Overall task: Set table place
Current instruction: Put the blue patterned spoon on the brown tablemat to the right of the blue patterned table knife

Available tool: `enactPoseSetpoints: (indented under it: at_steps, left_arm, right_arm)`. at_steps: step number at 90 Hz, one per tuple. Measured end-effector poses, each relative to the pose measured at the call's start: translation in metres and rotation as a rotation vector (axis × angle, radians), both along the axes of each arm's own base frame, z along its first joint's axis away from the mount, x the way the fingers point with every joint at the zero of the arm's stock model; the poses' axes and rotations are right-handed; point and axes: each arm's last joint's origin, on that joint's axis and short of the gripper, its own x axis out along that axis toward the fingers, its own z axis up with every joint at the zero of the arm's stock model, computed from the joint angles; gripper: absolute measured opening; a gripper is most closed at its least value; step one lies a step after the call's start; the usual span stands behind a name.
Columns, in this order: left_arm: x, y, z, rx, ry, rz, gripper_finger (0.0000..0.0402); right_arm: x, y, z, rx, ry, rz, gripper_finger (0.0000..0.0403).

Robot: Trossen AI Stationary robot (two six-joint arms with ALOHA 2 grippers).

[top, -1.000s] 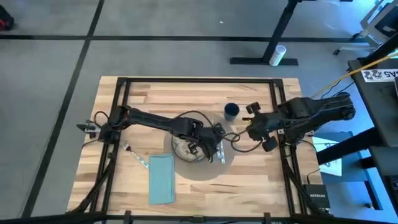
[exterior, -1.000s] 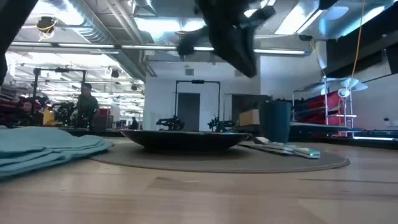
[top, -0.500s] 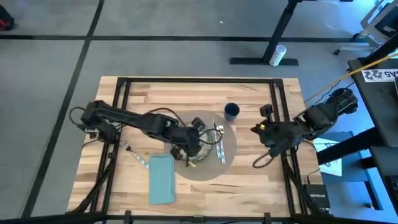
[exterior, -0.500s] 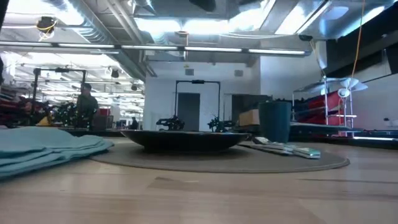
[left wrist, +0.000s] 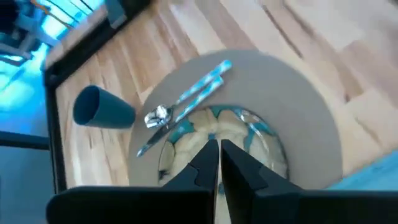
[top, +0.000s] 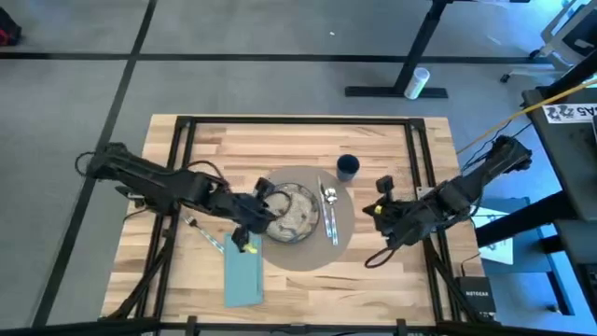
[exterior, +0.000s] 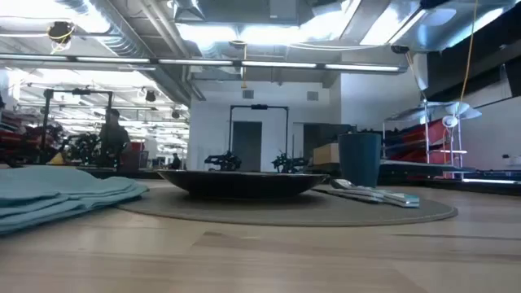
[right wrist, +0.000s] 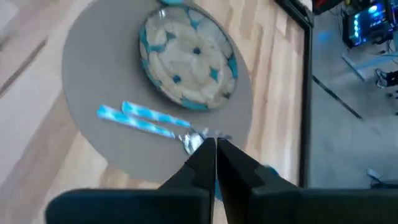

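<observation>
On the table (top: 392,271) lies a round grey-brown placemat (top: 343,233) with a speckled plate (top: 293,213) on it. A knife (top: 332,224) and a spoon (top: 326,198) lie on the mat, right of the plate. A dark-blue cup (top: 347,166) stands upright just beyond the mat. A folded teal napkin (top: 242,269) lies flat near the left front, and a fork (top: 203,235) lies on the wood to its left. My left gripper (top: 263,217) hovers shut at the plate's left rim. My right gripper (top: 373,212) hovers shut right of the mat.
Black frame rails (top: 177,187) run along the table's left and right sides under the arms. Bare wood (top: 280,149) stretches along the far edge. In the low view, the napkin (exterior: 57,195), plate (exterior: 244,181) and cup (exterior: 361,159) show, and no gripper.
My left gripper has drawn back toward the table's left edge, from over the plate's right side to its left rim. My right arm has shifted a little toward the near edge. Plate, knife, spoon, cup and napkin have stayed put.
</observation>
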Motion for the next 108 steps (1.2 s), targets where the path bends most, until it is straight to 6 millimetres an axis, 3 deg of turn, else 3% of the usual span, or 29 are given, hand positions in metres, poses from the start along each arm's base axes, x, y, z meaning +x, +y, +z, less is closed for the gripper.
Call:
enactPoseSetpoints:
  at_steps: [25, 48, 75, 97, 108]
  left_arm:
    - [-0.027, -0.002, -0.021, -0.060, -0.162, 0.097, 0.0000]
    - [-0.030, 0.000, -0.050, -0.065, -0.162, 0.178, 0.0000]
    - [-0.030, -0.004, -0.057, -0.096, -0.183, 0.179, 0.0000]
    - [-0.033, -0.008, -0.058, -0.104, -0.179, 0.182, 0.0000]
    - [-0.034, -0.010, -0.058, -0.105, -0.179, 0.175, 0.0000]
  right_arm:
    - [0.025, 0.003, -0.043, 0.123, -0.157, -0.046, 0.0001]
    - [0.054, -0.038, -0.080, 0.174, 0.106, -0.133, 0.0000]
    - [0.090, -0.087, -0.114, 0.259, 0.219, -0.126, 0.0000]
    - [0.103, -0.093, -0.145, 0.341, 0.330, -0.090, 0.0000]
    - [0.103, -0.091, -0.150, 0.345, 0.352, -0.088, 0.0000]
